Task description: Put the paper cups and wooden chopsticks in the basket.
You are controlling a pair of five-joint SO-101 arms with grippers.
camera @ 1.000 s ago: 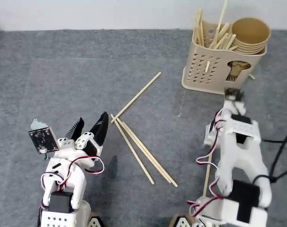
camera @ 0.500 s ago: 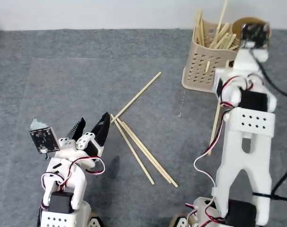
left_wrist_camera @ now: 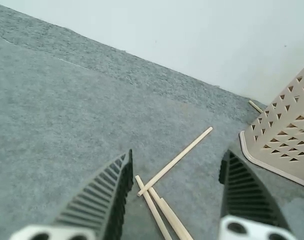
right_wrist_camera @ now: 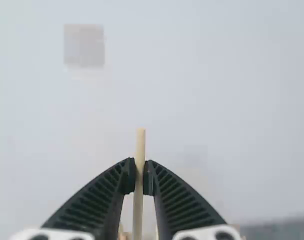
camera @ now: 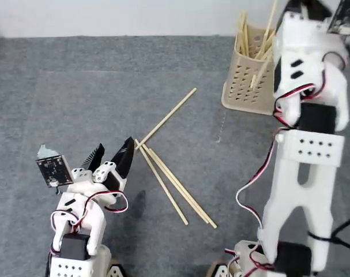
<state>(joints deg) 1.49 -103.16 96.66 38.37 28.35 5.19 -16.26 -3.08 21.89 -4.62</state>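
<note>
Four pale, slender wooden chopsticks (camera: 166, 118)

A grey, felt-like carpet (camera: 105, 104) covers the table, its nap short and mottled. A faint rectangular outline (camera: 128, 71) with straight edges is marked on it. Along the far side the carpet meets a plain white wall (camera: 105, 17) in a straight line. The left wrist view shows the same join. In the right wrist view a pale plain surface carries a dim greyish square patch (right_wrist_camera: 83, 45). The light is soft and even, with faint shadows.
</note>
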